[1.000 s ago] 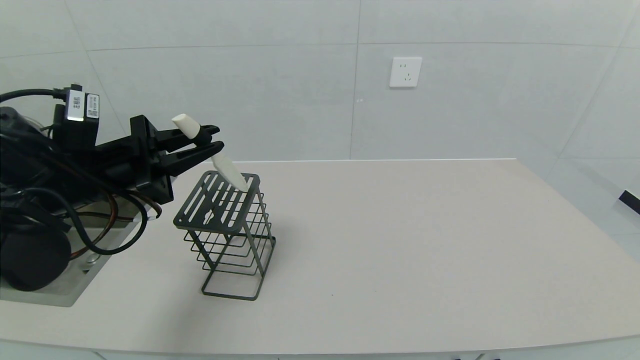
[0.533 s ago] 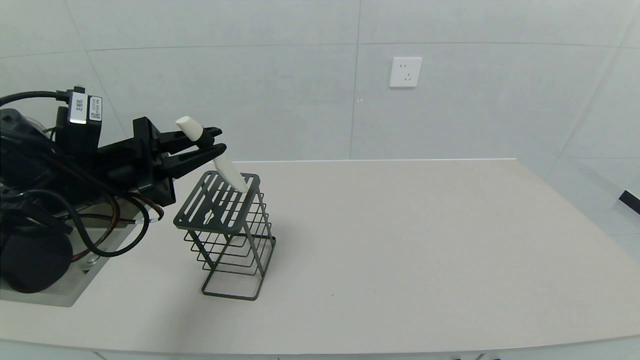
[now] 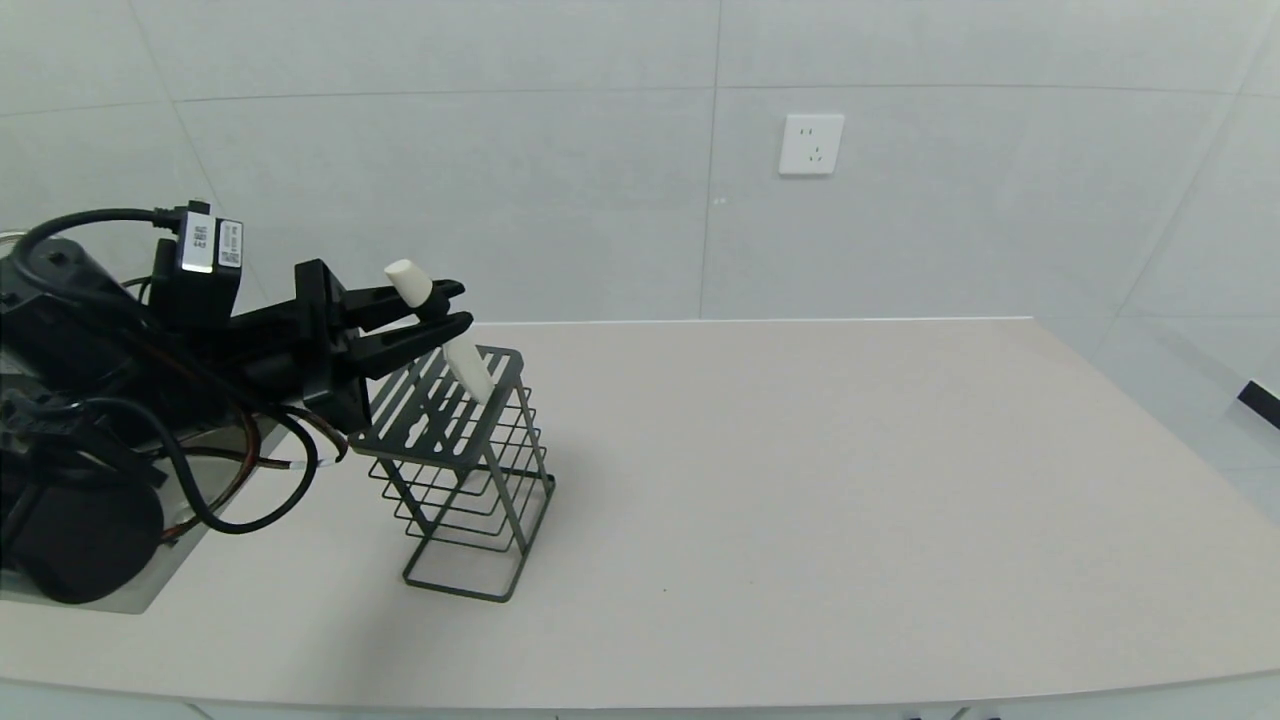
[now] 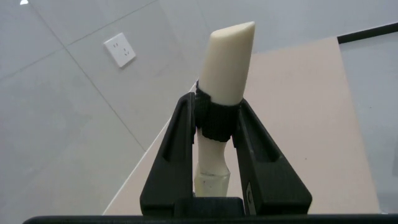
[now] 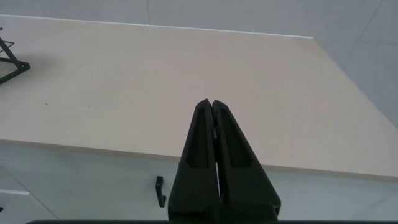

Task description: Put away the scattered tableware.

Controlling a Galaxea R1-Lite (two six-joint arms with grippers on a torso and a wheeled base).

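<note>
Left gripper (image 3: 455, 306) clamps a white utensil (image 3: 408, 280) mid-shaft; below, its tip meets the slotted top of the rack (image 3: 415, 430), insertion unclear.

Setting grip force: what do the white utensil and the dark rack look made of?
The utensil: smooth, matte cream body without glare, probably plastic or ceramic; cannot tell which. The rack: thin dark wires and a slotted plate, likely coated metal, matte.

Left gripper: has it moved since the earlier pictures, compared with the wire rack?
Yes. The left gripper, shut on the white utensil, has shifted rightward and slightly down, farther over the wire rack, whose base stayed in place.
</note>
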